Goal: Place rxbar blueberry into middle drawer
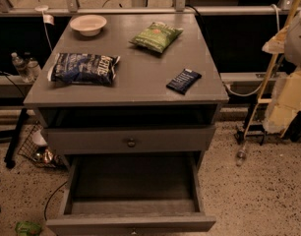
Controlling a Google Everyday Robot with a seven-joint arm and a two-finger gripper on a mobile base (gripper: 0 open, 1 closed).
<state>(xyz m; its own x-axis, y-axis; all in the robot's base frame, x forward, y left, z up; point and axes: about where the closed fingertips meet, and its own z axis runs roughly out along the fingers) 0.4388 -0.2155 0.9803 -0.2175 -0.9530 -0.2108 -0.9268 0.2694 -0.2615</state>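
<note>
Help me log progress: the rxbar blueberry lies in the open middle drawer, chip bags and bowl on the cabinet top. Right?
No: the camera view shows the rxbar blueberry on the cabinet top, front right; the open middle drawer holds nothing. Blue chip bag, green chip bag and bowl are on top. The gripper is in view.

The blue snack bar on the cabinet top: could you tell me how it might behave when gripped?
The snack bar lies flat and thin, so probably light and unlikely to roll. Its smooth wrapper may slide when pushed. The gripper is in view.
</note>
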